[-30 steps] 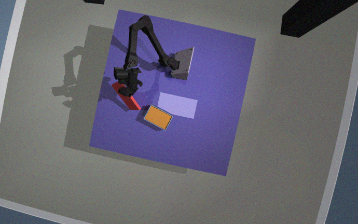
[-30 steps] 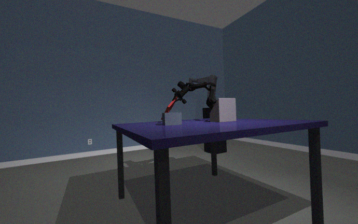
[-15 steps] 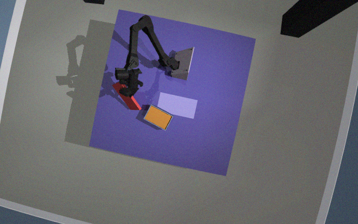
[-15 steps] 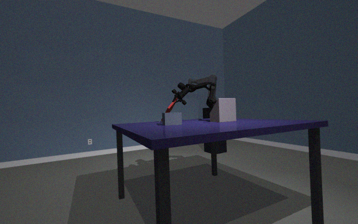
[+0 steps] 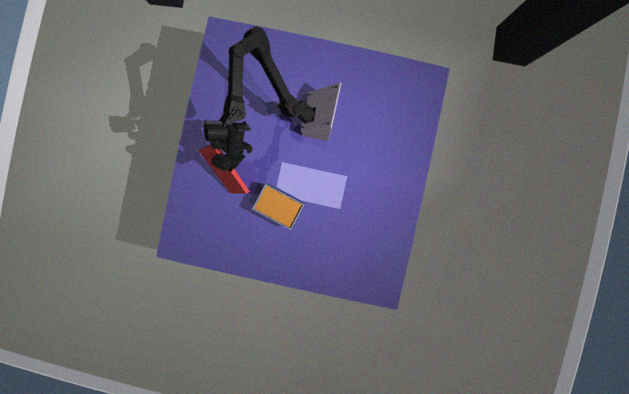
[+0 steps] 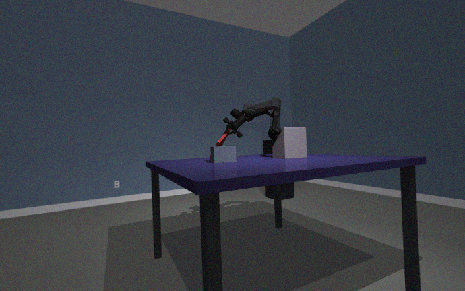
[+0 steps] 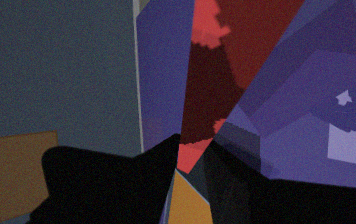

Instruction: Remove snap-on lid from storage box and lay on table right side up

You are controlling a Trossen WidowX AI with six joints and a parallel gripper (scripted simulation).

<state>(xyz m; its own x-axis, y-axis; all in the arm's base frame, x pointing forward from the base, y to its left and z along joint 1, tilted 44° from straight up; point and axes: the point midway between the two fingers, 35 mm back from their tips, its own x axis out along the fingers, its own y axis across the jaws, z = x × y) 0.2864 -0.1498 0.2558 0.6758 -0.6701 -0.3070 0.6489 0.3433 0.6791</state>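
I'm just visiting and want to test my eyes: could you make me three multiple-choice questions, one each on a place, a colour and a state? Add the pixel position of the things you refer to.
1. Where is the pale rectangle?
A) On the floor
B) On the table
C) On the wall

2. What colour is the lid?
A) Green
B) White
C) Red

3. How is the lid now?
A) Held tilted
B) Snapped on the box
C) Lying flat

1 B: the pale rectangle (image 5: 320, 185) is on the purple table (image 5: 371, 241) (image 6: 325, 169).
2 C: the lid (image 5: 235, 181) (image 6: 222, 139) (image 7: 210, 100) shows red.
3 A: the gripper (image 5: 228, 162) (image 6: 230, 130) (image 7: 192, 141) grips it aslant, off the box (image 5: 277, 206) (image 6: 224, 153).
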